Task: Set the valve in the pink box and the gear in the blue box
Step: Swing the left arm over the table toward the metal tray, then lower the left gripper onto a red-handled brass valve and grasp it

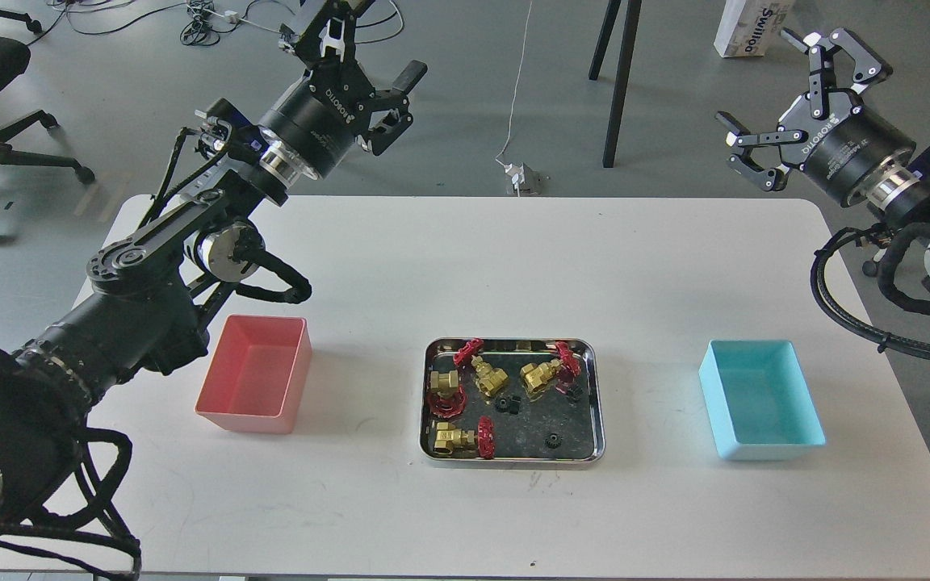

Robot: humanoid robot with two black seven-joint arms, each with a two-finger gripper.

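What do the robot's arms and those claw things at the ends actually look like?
Both arms are black, built of thick round segments with silver metal rings at the wrists. Corrugated black cables loop along the outside. The left claw and right claw each have two black jointed fingers on a drum-shaped base lettered ROBOTIQ in white.

Pink box, cyan box, gold/red valves, blk gears.
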